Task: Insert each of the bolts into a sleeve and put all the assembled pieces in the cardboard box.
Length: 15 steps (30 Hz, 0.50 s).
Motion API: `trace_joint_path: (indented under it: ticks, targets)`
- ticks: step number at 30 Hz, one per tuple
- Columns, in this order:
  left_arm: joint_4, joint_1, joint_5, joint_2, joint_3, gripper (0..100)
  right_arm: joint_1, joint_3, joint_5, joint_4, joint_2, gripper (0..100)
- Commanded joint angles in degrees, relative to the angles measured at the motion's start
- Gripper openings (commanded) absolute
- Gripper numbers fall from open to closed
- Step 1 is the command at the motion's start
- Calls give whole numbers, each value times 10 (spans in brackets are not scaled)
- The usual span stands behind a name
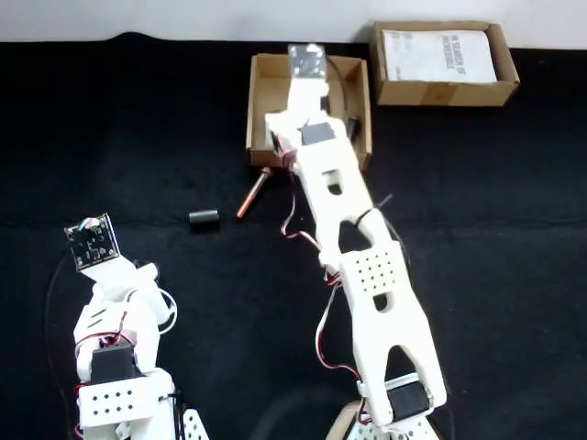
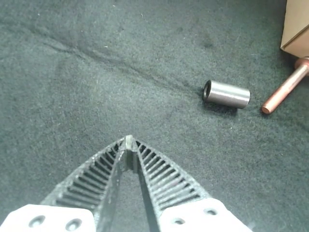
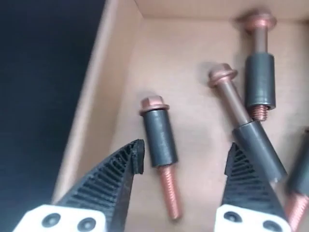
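A loose grey sleeve (image 1: 204,220) lies on the black cloth, with a bare copper bolt (image 1: 250,195) just to its right, head against the cardboard box (image 1: 260,110). My left gripper (image 2: 128,143) is shut and empty, low over the cloth, well short of the sleeve (image 2: 226,94) and bolt (image 2: 286,91). My right gripper (image 3: 186,157) stands open inside the box, over its floor (image 3: 193,101). One sleeved bolt (image 3: 159,140) lies between the fingers, untouched. Two more assembled pieces (image 3: 244,130) (image 3: 259,72) lie beside it, and another shows at the edge (image 3: 299,183).
A second cardboard box (image 1: 445,90) holding a printed sheet stands at the back right. The right arm (image 1: 367,266) stretches diagonally across the middle of the table. The left arm (image 1: 115,321) is folded at the near left corner.
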Motion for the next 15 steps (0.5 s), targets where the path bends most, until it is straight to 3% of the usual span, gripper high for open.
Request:
trace_joint_path:
  ticks: [1, 9, 15]
  targets:
    - [-6, -3, 3, -6, 13, 12, -10, -26, -15, 80, -119, 247]
    - [-4, -5, 4, -2, 2, 13, -62, -26, -11, 300, -247, 247]
    - [53, -4, 4, -2, -27, 13, -112, -26, 28, 432, -279, 246]
